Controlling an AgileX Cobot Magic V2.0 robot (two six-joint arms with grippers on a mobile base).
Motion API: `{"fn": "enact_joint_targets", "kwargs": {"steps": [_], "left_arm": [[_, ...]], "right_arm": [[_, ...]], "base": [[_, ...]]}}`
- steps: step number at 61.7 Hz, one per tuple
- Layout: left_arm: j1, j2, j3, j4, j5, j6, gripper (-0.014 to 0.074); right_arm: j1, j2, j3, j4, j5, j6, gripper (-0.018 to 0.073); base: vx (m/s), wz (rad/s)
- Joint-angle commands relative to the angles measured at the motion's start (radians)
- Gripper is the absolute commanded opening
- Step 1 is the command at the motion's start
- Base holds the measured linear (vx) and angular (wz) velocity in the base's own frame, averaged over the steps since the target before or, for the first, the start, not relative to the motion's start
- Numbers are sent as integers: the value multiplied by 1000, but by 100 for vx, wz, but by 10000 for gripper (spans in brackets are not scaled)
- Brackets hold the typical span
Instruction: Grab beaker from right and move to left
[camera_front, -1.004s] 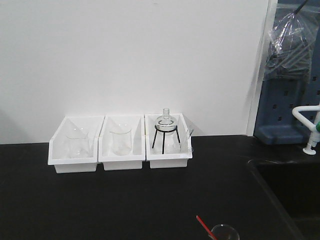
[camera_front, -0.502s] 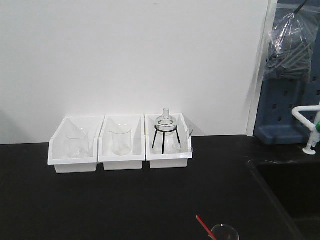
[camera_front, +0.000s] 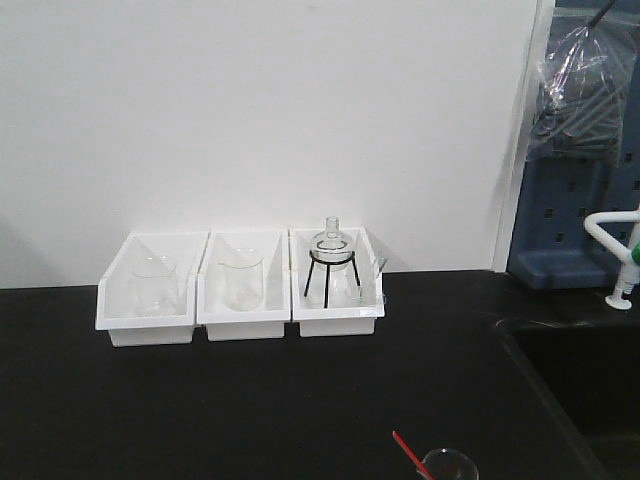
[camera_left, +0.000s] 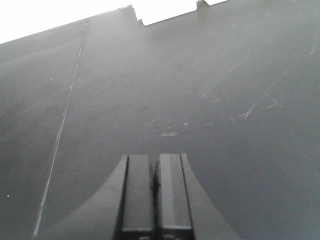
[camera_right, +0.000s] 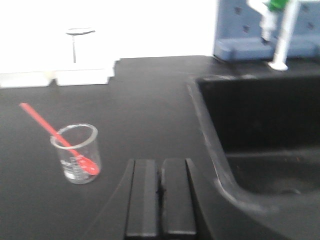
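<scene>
The beaker (camera_right: 76, 154) is small, clear glass, upright on the black bench, with a red stick (camera_right: 40, 120) leaning out of its rim to the left. In the front view only its rim (camera_front: 449, 465) and the stick (camera_front: 408, 451) show at the bottom edge. My right gripper (camera_right: 161, 162) is shut and empty, to the right of the beaker and apart from it. My left gripper (camera_left: 154, 157) is shut and empty over bare black benchtop; the beaker is out of its view.
Three white bins (camera_front: 240, 318) stand at the back wall; two hold stickless beakers (camera_front: 240, 279), the right one a flask on a black tripod (camera_front: 332, 262). A black sink basin (camera_right: 265, 125) lies right of the right gripper. A white tap (camera_front: 620, 250) stands far right.
</scene>
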Motion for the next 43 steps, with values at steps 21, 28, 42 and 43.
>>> {"fn": "enact_joint_targets", "kwargs": {"steps": [21, 28, 42, 43], "left_arm": [[-2, -6, 19, 1, -84, -1, -6], [-2, -6, 19, 1, -83, -1, -6], [-2, -6, 19, 1, -83, -1, -6], [-2, -6, 19, 1, -83, -1, -6]], "right_arm": [[-72, -164, 88, 129, -140, -206, -8], [-72, -164, 88, 161, -138, -207, -8], [-72, -164, 88, 160, -138, -206, -8], [-72, -164, 88, 160, -138, -206, -8]], "base": [[0, 0], [0, 0], [0, 0], [0, 0]]}}
